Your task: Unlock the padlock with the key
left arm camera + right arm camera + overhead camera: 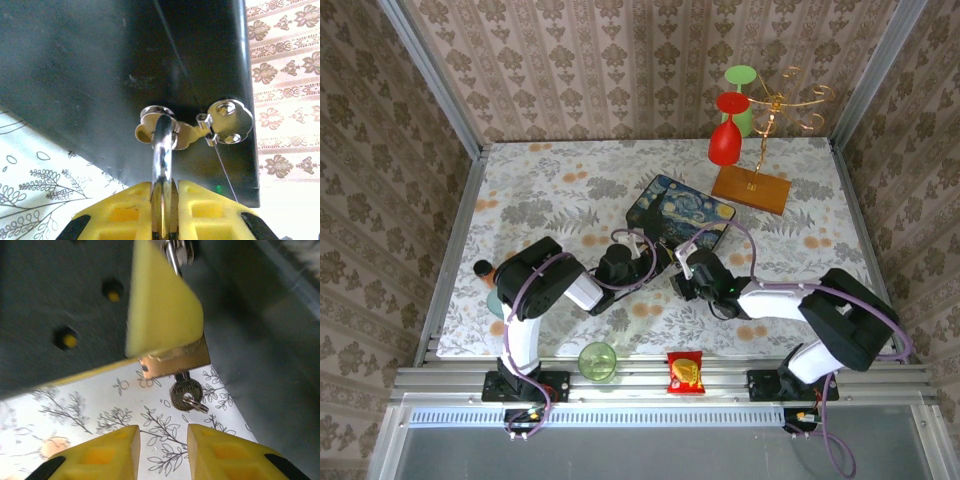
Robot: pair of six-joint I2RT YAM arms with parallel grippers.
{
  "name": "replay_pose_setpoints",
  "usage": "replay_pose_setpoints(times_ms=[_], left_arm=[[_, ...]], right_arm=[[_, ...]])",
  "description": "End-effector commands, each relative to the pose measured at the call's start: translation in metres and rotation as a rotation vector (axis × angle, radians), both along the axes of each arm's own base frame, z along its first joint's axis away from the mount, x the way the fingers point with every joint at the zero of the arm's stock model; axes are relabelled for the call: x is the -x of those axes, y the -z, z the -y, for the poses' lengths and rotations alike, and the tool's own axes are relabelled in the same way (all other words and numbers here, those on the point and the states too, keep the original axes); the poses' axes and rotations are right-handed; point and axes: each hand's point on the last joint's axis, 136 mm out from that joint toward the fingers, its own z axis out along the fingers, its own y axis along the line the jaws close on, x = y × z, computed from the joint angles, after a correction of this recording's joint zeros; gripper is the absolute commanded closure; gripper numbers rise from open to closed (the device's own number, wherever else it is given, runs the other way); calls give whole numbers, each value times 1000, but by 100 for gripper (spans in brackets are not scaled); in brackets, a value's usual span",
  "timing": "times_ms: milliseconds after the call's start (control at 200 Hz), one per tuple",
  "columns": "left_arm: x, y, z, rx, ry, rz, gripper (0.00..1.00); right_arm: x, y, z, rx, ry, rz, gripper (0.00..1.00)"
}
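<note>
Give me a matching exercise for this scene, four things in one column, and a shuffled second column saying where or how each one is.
Column one:
1. key
2. left tool
3. right tool
4. snack packet

Column two:
A. open, nothing between its fingers
B. lying at the near edge
C. stuck into the body of the padlock
D. shut on the padlock

Pairs: 1-C, 2-D, 3-A, 4-B

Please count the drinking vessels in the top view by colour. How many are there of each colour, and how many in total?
Red: 1, the red goblet
Green: 2, the green goblet and the green cup
Total: 3
</note>
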Motion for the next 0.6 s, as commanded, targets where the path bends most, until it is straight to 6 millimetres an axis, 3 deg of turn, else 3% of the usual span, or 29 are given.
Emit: replay_pose_setpoints(times_ms=[0, 165, 320, 595], left_arm=[[5, -29, 4, 52, 36, 49, 99], [9, -29, 9, 51, 63, 38, 100], [16, -29, 13, 62, 88, 19, 99], [18, -26, 7, 85, 70, 5, 99]], right_arm=[[-16, -4, 5, 102, 16, 104, 69], [-24, -12, 7, 150, 57, 197, 69], [-28, -14, -8, 202, -16, 248, 69], [-27, -5, -14, 180, -16, 207, 89]])
